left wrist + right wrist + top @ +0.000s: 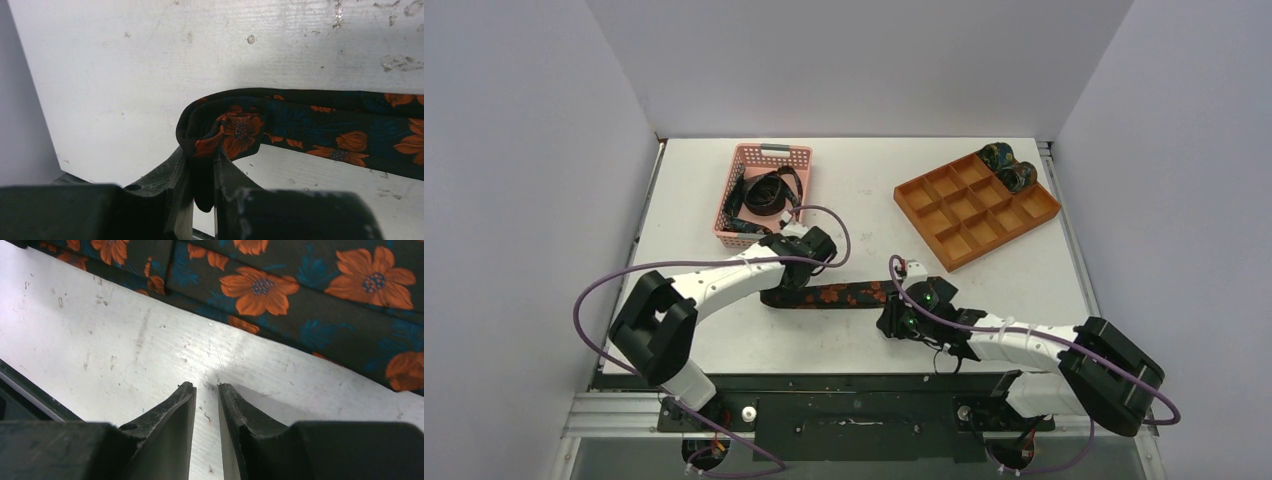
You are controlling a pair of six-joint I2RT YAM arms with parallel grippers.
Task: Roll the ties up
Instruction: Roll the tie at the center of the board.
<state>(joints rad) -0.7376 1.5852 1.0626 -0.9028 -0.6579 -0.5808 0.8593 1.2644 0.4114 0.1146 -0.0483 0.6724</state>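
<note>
**Student:** How many ties are there, and where do they lie?

**Operator:** One floral tie (pixel 829 296) lies as a flat strip on the white table (pixel 864 190), running left to right between my two arms. Two rolled ties (pixel 996 156), compact dark cylinders with blue-green swirls, sit in adjoining compartments at the far right corner of the orange tray (pixel 1004 240). The tangled ties (pixel 769 192) in the pink mesh basket (pixel 729 190) overlap too much for me to count.

**Student:** What are they made of, and what shape are they?

**Operator:** The flat tie is a dark woven cloth printed with orange flowers and teal leaves. Its left end is folded back on itself into a soft rounded loop. The tray is rigid, one piece, a grid of square cells. The basket is plastic lattice, rectangular. The table top is matt white, scuffed and speckled.

**Student:** And your two grippers?

**Operator:** My left gripper (pixel 202 160) is clenched on that folded end; the cloth is pinched between its black fingers (pixel 175 170). My right gripper (pixel 206 390) grasps nothing. Its fingertips stand a narrow slit apart over bare table, just beside the near edge of the tie's other end.
</note>
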